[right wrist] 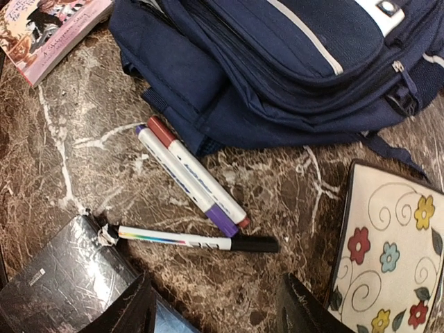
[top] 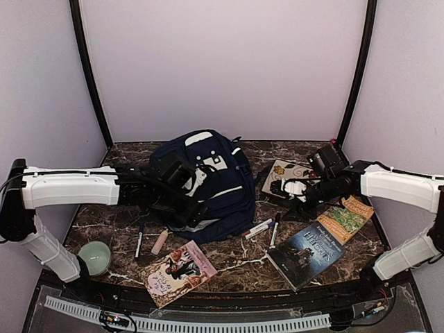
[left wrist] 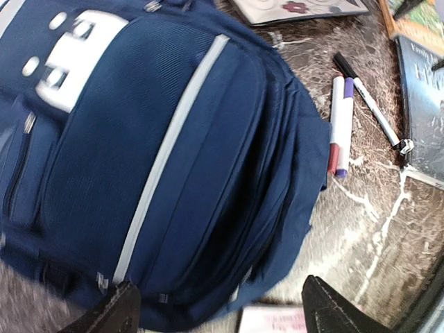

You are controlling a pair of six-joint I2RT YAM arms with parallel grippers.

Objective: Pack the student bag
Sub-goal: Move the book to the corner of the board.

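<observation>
The student bag (top: 208,182) is a navy backpack with grey stripes and white patches, lying zipped in the middle of the marble table. My left gripper (left wrist: 222,313) hangs over its near edge (left wrist: 173,152), jaws open wide and holding nothing. In the top view it (top: 186,211) sits at the bag's front left. My right gripper (right wrist: 218,313) is open over bare marble just right of the bag (right wrist: 277,55), close to a black-capped marker (right wrist: 201,241), and grips nothing.
Purple and red markers (right wrist: 187,177) lie together beside the bag. A floral notebook (top: 288,177), a dark book (top: 305,253) and a green-orange book (top: 343,218) lie right. A pink book (top: 179,272), a marker (top: 139,239), a pink tube (top: 159,241) and a green bowl (top: 95,257) lie front left.
</observation>
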